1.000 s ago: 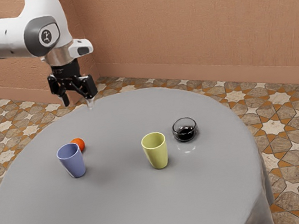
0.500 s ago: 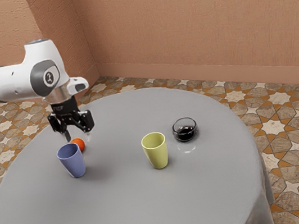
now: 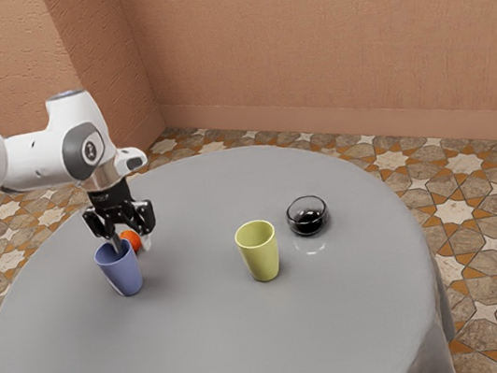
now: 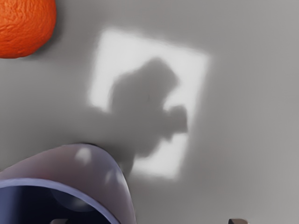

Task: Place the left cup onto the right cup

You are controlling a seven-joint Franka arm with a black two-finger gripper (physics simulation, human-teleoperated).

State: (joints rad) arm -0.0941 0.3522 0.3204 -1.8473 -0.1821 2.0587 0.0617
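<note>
Since half a second ago your white robot arm point(image 3: 35, 154) has come down and a little toward the exterior view's left. The jaws, which hung above the worktop behind the cup, now sit right at the rim of the periwinkle-blue plastic cup point(image 3: 119, 268). None of the objects has shifted.

You can see in the exterior view that the jaws stand open and point downward, holding nothing. One finger reaches the cup's far rim and the other stands beside it. Whether either finger touches the cup you cannot tell.

The blue cup stands upright on the grey round worktop point(image 3: 253, 337), toward the exterior view's left. The small orange fruit point(image 3: 129, 239) lies just behind it, partly hidden by the jaws. In the wrist view the cup's open mouth point(image 4: 70, 186) sits just under the hand. The fruit point(image 4: 23, 23) lies apart from it, beside a bright patch of worktop that carries the hand's shadow.

The yellow-green plastic cup point(image 3: 258, 250) stands upright near the worktop's middle, well apart from the blue cup. The dark glass bowl point(image 3: 307, 215) sits near it, toward the exterior view's right and a little further back.
</note>
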